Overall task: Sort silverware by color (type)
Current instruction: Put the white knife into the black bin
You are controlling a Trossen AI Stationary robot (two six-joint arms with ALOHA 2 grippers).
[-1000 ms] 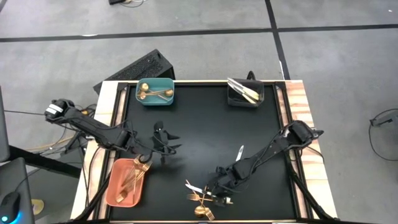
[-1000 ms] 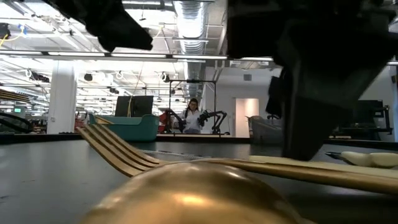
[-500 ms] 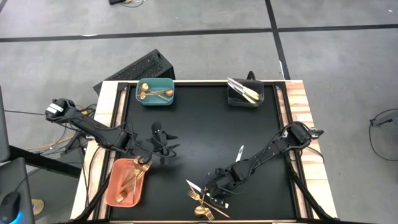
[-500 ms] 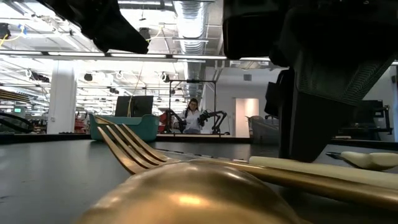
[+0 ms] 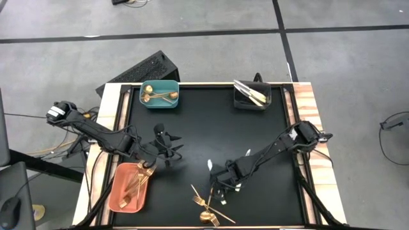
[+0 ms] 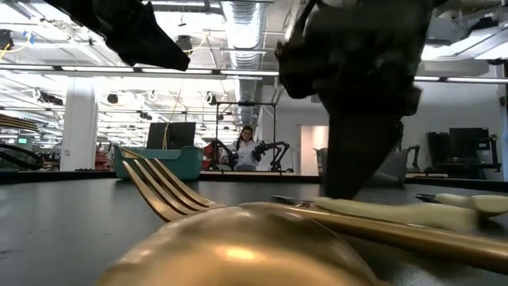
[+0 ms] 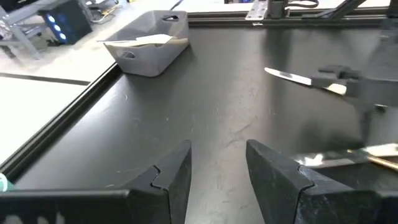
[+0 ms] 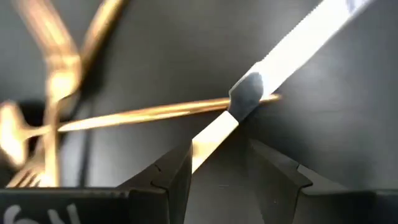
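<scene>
My right gripper [image 5: 222, 181] hangs over the table's near middle, shut on a white-handled knife [image 5: 209, 165] with a shiny blade [image 7: 287, 76]. Just nearer lies a heap of gold forks and sticks [image 5: 208, 204], with a gold spoon [image 6: 238, 246] resting flat at the near edge. Another white knife [image 5: 247, 153] lies flat to the right. My left gripper [image 5: 165, 148] hovers open above the table's left half, beside the salmon bin [image 5: 115, 191], touching nothing. My right gripper pinches the knife's cream handle [image 8: 212, 135] between its two fingers, coming from above and pointing down. The blade [image 8: 311, 37] sticks out past the fingers toward the left arm. The knife is lifted clear of the table and is about level.
A teal bin [image 5: 146, 102] with gold spoons stands at the far left. A dark bin [image 5: 238, 102] with white knives stands at the far right. The salmon bin holds gold forks. A raised rim [image 5: 124, 128] edges the black table, and bare surface [image 5: 217, 128] lies mid-table.
My right gripper has risen from the heap at the near edge and moved a little toward the far side, taking the white knife with it. The knife lay on the table beside the gold forks and is now lifted clear. A gold fork in the heap has shifted slightly.
</scene>
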